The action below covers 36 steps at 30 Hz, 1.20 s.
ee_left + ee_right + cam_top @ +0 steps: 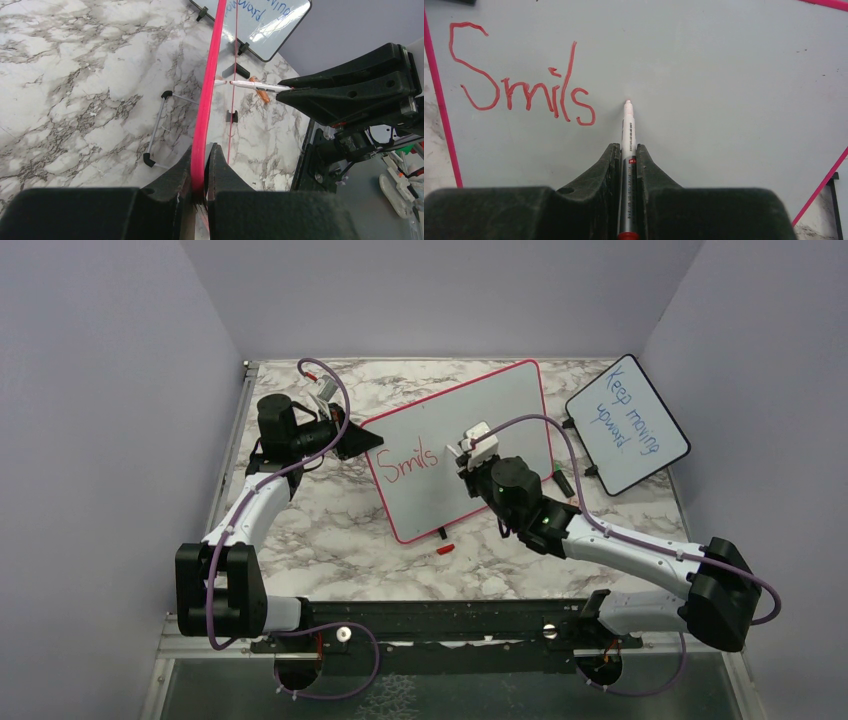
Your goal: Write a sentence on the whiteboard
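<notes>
The whiteboard (500,410) with its red-pink frame stands tilted at the table's middle. Only the red word "Smils" (410,462) is written on it, clear in the right wrist view (524,85). My left gripper (362,438) is shut on the board's left frame edge (207,100). My right gripper (468,452) is shut on a marker (628,145) with a white barrel and red end. The marker's tip (627,102) points at the bare board just right of "Smils"; whether it touches I cannot tell. The marker also shows in the left wrist view (255,86).
A smaller black-framed board (627,423) with blue writing "Keep moving upward" stands at the back right. A red cap (445,549) lies on the marble table in front of the whiteboard. A dark marker (563,481) lies near the right arm. Walls close in the table.
</notes>
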Each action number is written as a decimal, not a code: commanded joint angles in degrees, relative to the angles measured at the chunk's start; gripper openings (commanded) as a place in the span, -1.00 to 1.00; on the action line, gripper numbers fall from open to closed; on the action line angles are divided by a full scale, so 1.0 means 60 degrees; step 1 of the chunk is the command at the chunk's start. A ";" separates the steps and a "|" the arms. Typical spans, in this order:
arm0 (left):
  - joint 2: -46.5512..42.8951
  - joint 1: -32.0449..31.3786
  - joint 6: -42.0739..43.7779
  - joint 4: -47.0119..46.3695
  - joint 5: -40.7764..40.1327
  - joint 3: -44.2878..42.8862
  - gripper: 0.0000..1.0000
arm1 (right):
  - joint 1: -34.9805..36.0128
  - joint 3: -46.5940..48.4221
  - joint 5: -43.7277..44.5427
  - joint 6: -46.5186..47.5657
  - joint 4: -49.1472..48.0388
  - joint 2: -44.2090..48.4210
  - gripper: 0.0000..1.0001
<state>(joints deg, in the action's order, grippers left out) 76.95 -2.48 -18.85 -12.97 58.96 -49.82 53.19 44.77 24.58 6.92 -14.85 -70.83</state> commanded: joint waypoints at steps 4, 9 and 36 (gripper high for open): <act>0.0377 -0.0246 0.1122 0.0756 -0.1242 0.0203 -1.00 | -0.0010 0.0284 0.0310 -0.0124 -0.0047 -0.0139 -0.98; 0.0374 -0.0252 0.1131 0.0752 -0.1228 0.0203 -1.00 | -0.0011 0.0365 0.0024 -0.0142 -0.0094 -0.0322 -0.98; 0.0273 -0.0247 0.1120 0.0756 -0.1263 0.0231 -1.00 | -0.0004 0.0135 0.0604 -0.0309 0.1237 0.0115 -0.98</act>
<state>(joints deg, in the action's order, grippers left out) 76.99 -2.48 -18.87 -12.88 58.78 -49.82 53.19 45.47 24.23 6.02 -10.81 -71.18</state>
